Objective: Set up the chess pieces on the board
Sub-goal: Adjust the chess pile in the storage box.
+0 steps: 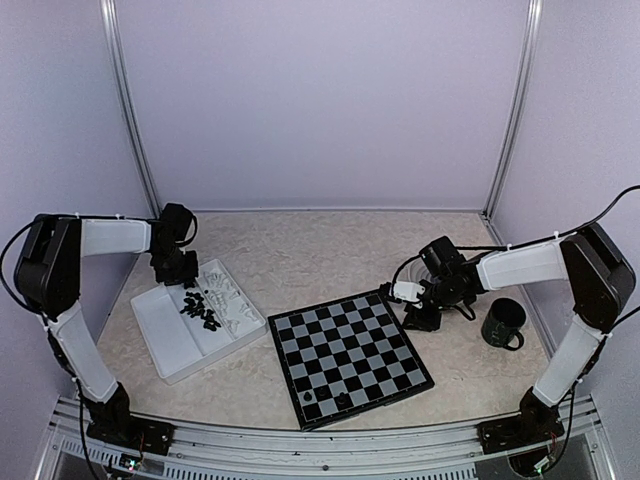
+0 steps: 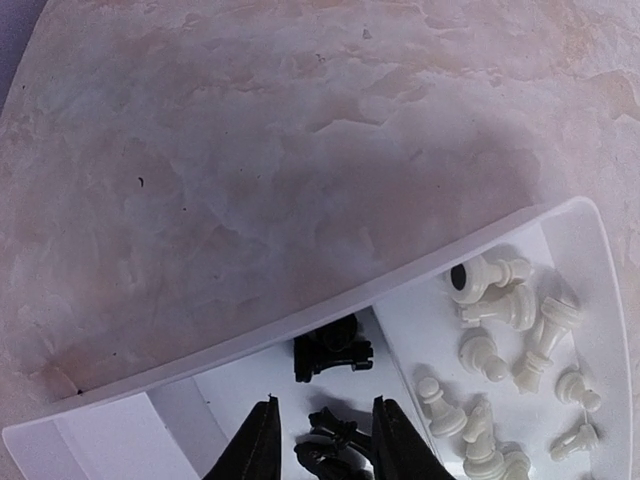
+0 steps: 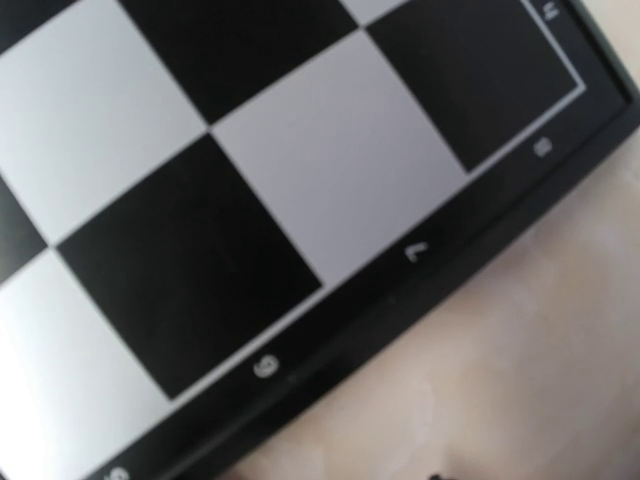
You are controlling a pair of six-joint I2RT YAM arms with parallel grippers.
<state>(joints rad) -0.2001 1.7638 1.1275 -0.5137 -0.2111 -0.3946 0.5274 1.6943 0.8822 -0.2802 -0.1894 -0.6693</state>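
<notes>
left claw (image 2: 327,445) was part-spread astride glossy black chess pieces (image 2: 333,352) in the smooth white tray (image 2: 250,345); can't tell if pinching. right claw (image 1: 418,312) hung at the far-right edge of the flat checkered board (image 1: 350,355), jaw state unreadable.

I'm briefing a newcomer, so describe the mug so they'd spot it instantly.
Start at the chessboard in the middle of the table and look past its right side, beyond the right claw. There stands the mug, alone. It is the only dark, handled cup there.
</notes>
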